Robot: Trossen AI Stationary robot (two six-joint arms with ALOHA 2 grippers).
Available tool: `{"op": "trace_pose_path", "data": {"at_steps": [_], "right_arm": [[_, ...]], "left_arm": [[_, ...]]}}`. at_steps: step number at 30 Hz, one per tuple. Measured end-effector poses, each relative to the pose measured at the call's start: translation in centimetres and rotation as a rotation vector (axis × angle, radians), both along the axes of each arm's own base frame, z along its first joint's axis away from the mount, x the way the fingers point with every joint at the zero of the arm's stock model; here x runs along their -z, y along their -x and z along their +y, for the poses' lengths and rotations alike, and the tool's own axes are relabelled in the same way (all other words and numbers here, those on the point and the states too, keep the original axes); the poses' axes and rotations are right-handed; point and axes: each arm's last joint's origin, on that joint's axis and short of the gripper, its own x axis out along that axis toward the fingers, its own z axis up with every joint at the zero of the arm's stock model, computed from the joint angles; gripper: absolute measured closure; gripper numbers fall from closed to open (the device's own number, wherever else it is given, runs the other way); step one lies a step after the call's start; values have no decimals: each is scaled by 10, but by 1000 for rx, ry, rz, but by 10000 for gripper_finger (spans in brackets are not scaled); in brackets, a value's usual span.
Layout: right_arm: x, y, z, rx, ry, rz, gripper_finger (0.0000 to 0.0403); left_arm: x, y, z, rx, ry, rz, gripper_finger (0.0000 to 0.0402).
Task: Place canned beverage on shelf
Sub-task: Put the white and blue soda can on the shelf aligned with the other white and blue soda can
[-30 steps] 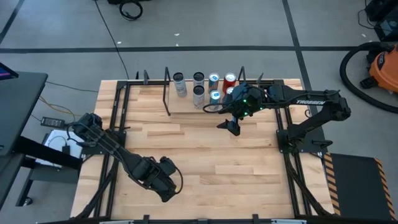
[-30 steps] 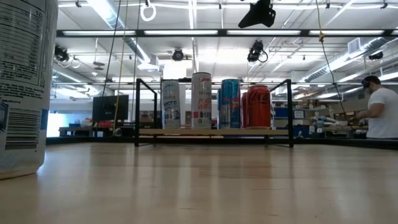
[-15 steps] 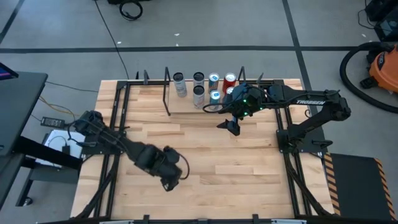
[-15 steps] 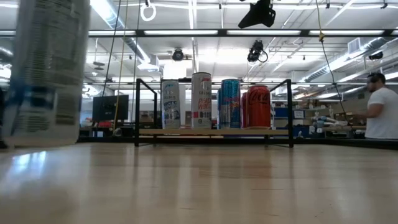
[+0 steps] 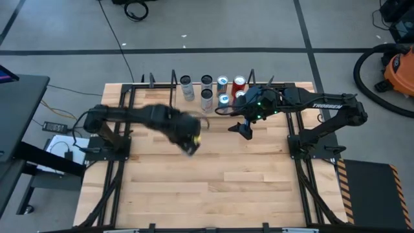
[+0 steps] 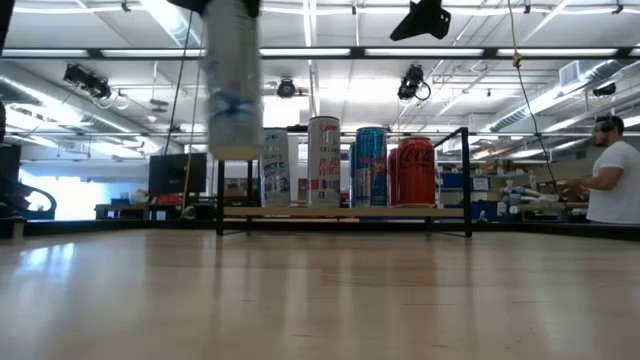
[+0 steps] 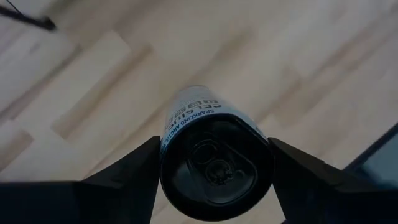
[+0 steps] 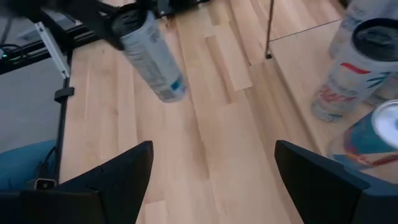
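Note:
A slim white can [image 6: 232,85] with blue print hangs in the air over the table's middle left, in front of the shelf. My left gripper [image 5: 188,140] is shut on it. The same can [image 8: 153,61] shows in the right wrist view, slightly tilted. The shelf [image 5: 191,111] is a pale board between black wire frames at the table's far edge. My right gripper [image 5: 244,132] hovers open before the shelf's right end, with nothing between its fingers [image 8: 118,177]. My left gripper pinches the can's top end [image 7: 166,163] between its two fingers, one on each side of the rim. The fingers come from above, pointing down. The can hangs below them, lifted clear of the table and nearly upright.
Several cans [image 6: 345,165] stand on the shelf: white, silver, blue and red. The shelf's left part [image 5: 184,111] shows bare board. The table's near half [image 5: 213,188] is bare wood. A person [image 6: 612,180] stands in the room beyond, at the right.
My left gripper has swung from the table's near left up and toward the far edge and the shelf. It carries the white can, which stood on the table a second ago and now hangs clear of it. My right gripper has kept still.

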Motion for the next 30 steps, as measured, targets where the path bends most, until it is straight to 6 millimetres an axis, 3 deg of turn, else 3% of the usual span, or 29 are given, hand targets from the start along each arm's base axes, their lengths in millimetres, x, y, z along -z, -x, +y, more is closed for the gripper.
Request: {"op": "trace_pose_path", "data": {"at_steps": [8, 15, 30], "right_arm": [[0, 5, -1, 29, 15, 26, 57], [2, 6, 0, 29, 14, 52, 57], [3, 7, -1, 29, 15, 70, 57]], "left_arm": [[-31, -1, 77, -238, 3, -133, 141], [-33, 3, 131, -405, -2, -169, 141], [6, -15, 174, -516, 22, -44, 141]]}}
